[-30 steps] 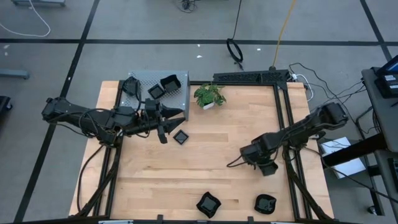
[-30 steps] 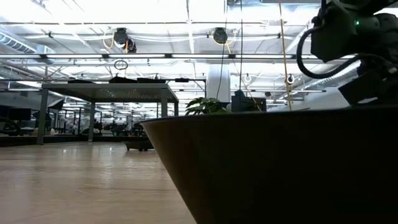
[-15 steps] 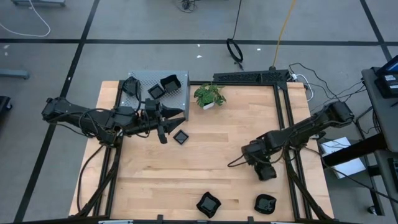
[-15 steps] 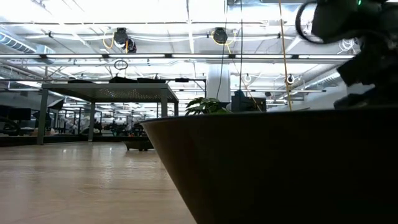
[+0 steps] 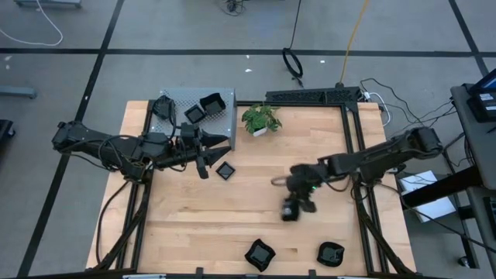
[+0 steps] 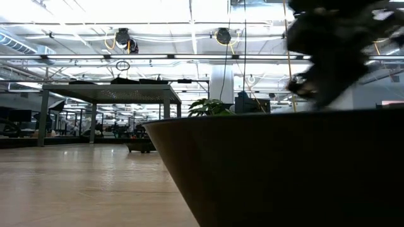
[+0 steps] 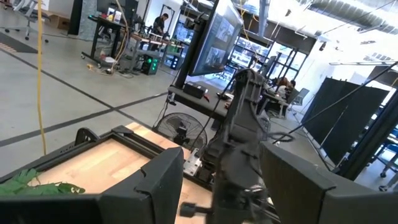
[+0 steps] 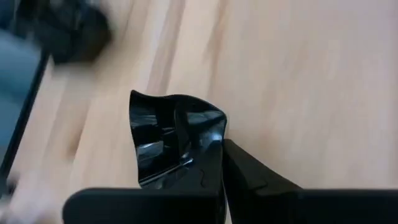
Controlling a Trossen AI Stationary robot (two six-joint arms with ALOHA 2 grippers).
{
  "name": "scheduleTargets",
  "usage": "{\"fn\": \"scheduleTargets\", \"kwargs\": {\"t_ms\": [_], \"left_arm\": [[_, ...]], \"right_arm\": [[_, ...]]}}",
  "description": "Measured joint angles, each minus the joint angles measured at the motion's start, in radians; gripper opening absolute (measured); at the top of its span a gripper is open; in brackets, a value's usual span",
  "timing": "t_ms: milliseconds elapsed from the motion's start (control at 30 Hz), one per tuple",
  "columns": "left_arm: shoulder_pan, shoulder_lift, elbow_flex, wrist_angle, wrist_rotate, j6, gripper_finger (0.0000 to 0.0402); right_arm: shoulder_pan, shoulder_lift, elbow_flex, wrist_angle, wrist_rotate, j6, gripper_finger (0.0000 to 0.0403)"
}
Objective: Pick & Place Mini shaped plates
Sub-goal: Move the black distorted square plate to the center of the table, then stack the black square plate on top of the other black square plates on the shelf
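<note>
My right gripper (image 5: 291, 206) hovers over the middle of the wooden table, shut on a small black glossy plate (image 8: 165, 127). One black square plate (image 5: 225, 171) lies flat on the table just beyond my left gripper (image 5: 211, 149), which waits open and level beside a grey tray (image 5: 177, 99) at the far left. The tray holds a few more plates (image 5: 211, 102). Two further plates (image 5: 260, 254) (image 5: 331, 253) lie at the near edge. One of these fills the low view's lower right (image 6: 284, 170). My right gripper pinches the plate's raised rim (image 8: 198, 144) between its two fingers, which slant down from the table's right side. The plate sticks out ahead of the fingertips, tilted; in the blurred high view it looks lifted off the wood.
A small green potted plant (image 5: 261, 118) stands at the far edge, right of the grey tray. Black frame rails (image 5: 353, 147) run along the table's right and far sides. Bare wood lies between the plant and the near-edge plates.
My right gripper has swung from the table's right side toward its middle, tipping its fingers upward from a steep downward point and rising a little. The black plate that lay under it has gone along with it. My left arm has kept still.
</note>
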Motion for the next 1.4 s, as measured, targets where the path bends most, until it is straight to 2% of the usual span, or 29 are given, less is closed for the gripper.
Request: {"fn": "scheduleTargets", "kwargs": {"t_ms": [167,233,467,700,900,1133,1267,1400], "left_arm": [[0.004,0.0,0.0,0.0,-0.001,0.0,0.0214],[0.009,0.0,0.0,0.0,-0.001,0.0,0.0214],[0.018,0.0,0.0,0.0,-0.002,-0.001,0.0214],[0.018,0.0,0.0,-0.002,-0.001,-0.002,0.0214],[0.015,0.0,0.0,-0.01,0.0,-0.003,0.0214],[0.014,0.0,0.0,-0.061,0.008,-0.001,0.0214],[0.014,0.0,0.0,-0.152,0.044,-0.001,0.0214],[0.014,0.0,0.0,-0.268,0.127,-0.008,0.0214]], "right_arm": [[-0.12,0.142,0.007,0.333,-0.004,0.08,0.0],[-0.158,0.218,0.041,0.409,-0.001,0.122,0.0],[-0.235,0.445,0.236,0.42,0.026,0.13,0.0],[-0.283,0.549,0.344,0.413,0.029,0.22,0.0],[-0.288,0.561,0.356,0.402,0.027,0.243,0.0013],[-0.288,0.535,0.356,0.391,0.024,0.211,0.0096],[-0.288,0.459,0.356,0.336,0.024,0.155,0.0137],[-0.288,0.338,0.358,0.235,0.024,0.088,0.0151]]}}
